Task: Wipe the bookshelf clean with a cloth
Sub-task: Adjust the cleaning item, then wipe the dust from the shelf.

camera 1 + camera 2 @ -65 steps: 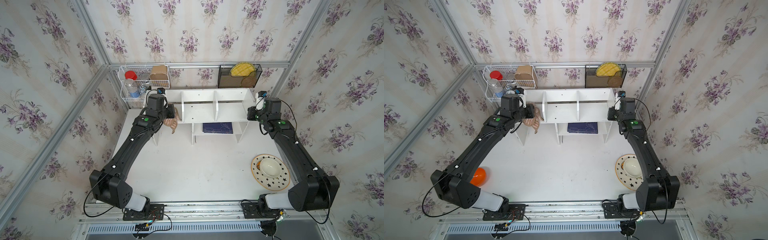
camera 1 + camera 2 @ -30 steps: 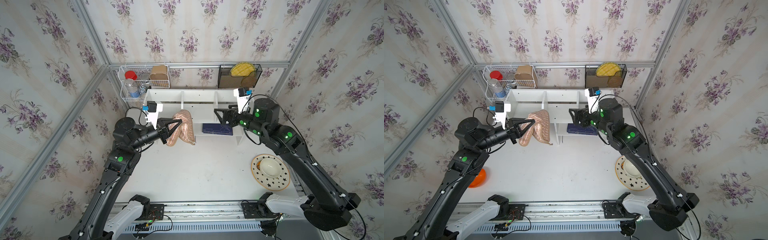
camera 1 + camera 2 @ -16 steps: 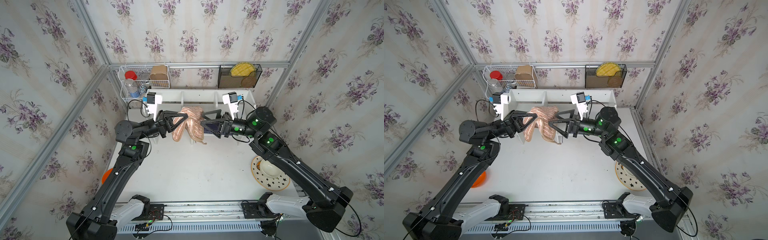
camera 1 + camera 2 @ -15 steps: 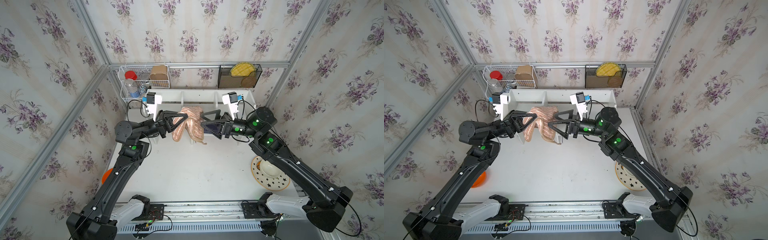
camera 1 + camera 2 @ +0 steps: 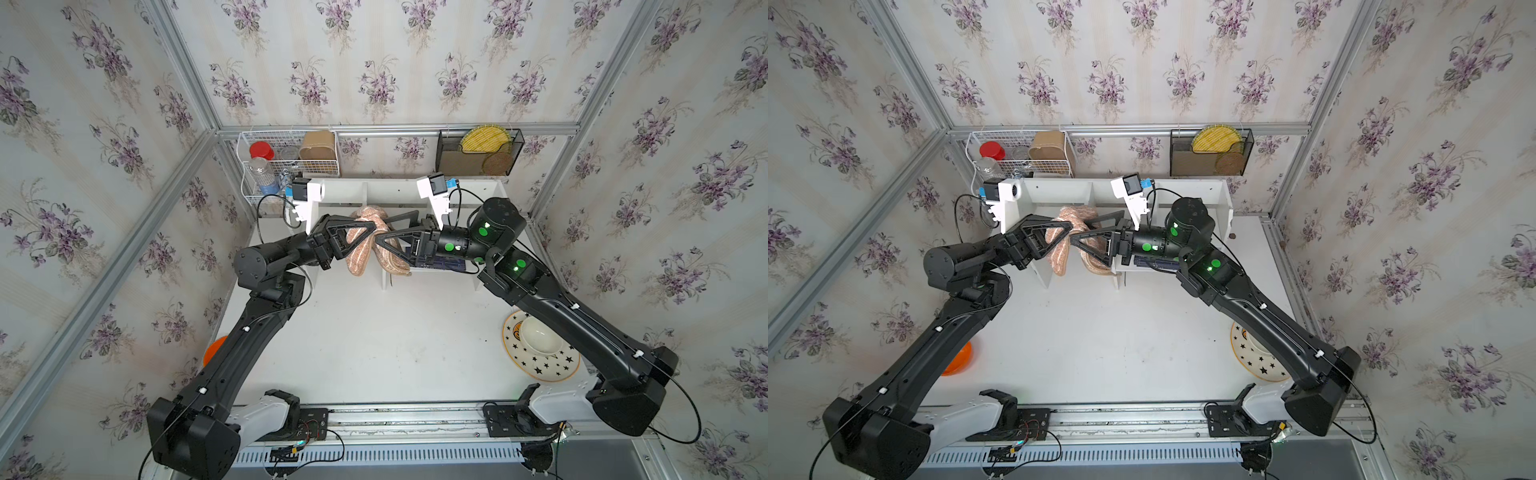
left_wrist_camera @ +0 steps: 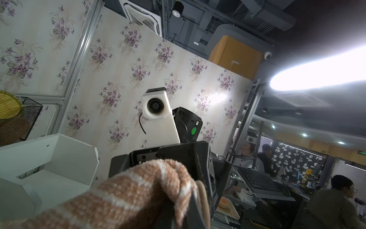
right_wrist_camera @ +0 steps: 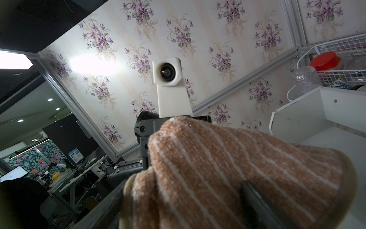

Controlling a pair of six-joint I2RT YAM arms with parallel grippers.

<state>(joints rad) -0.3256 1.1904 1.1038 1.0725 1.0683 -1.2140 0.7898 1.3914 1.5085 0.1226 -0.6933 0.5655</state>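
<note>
Both top views: left gripper [image 5: 373, 227] clenched on soft tan-brown, white-striped towel cloth [image 5: 358, 257], which hangs above table in front of wide white wooden bookshelf [image 5: 395, 189]. Right gripper [image 5: 382, 232] spread wide, straddling cloth top.
Left wrist: cloth [image 6: 138, 190] bunched in foreground, bookshelf [image 6: 59, 154] beyond.
Right wrist: cloth [image 7: 237, 168] lies between parted jaws.

White wire basket [image 5: 282, 133] and black mesh rack [image 5: 516, 151] hang on the back wall. Starry plate [image 5: 540, 372] holds a white bowl [image 5: 538, 336], and an orange bowl [image 5: 957, 361] peeks out on the left.
</note>
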